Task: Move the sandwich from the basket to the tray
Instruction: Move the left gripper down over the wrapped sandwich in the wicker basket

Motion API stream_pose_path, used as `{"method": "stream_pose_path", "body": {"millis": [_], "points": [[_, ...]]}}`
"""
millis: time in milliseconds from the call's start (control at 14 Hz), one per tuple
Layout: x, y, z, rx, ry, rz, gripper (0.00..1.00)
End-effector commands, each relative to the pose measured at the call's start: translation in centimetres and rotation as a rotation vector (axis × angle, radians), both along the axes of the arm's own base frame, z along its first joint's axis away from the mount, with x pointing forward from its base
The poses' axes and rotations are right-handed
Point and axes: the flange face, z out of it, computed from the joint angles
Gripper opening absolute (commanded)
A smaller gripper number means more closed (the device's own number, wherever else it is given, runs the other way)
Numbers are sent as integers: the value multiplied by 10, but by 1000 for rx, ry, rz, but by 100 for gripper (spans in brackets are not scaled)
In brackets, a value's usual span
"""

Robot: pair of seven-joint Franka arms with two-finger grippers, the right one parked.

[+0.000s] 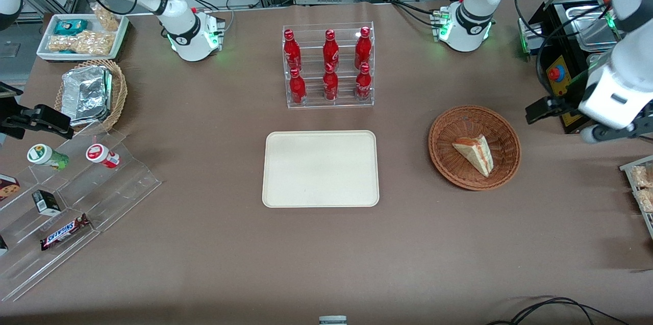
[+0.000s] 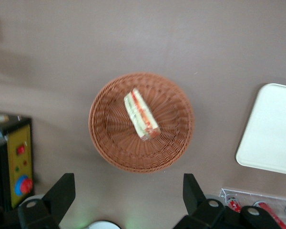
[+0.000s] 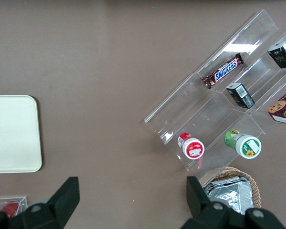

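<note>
The sandwich (image 1: 474,154) (image 2: 142,114), a pale wedge with red-orange filling along its cut edge, lies in the round reddish-brown basket (image 1: 434,154) (image 2: 97,138). The cream tray (image 1: 320,168) (image 2: 271,129) (image 3: 12,133) rests flat beside the basket, toward the parked arm's end, with nothing on it. My gripper (image 1: 561,118) (image 2: 127,191) hangs open well above the table, beside the basket toward the working arm's end, and nothing is between its fingers (image 2: 62,191).
A clear rack of red bottles (image 1: 329,67) stands farther from the front camera than the tray. A black box with a red button (image 1: 558,75) (image 2: 14,162) sits close under my gripper. An acrylic snack stand (image 1: 76,187), a foil-pack basket (image 1: 92,93) and a white snack tray (image 1: 81,36) lie toward the parked arm's end.
</note>
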Motion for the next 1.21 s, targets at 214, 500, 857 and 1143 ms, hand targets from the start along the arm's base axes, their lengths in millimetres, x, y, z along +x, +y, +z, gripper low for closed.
{"method": "stream_pose_path", "body": {"millis": [214, 500, 857, 1143], "points": [[0, -4, -117, 54, -61, 419, 100], [-13, -11, -176, 36, -104, 513, 100], [-7, -12, -211, 5, -102, 681, 100], [-20, -13, -241, 13, -80, 681, 100]]}}
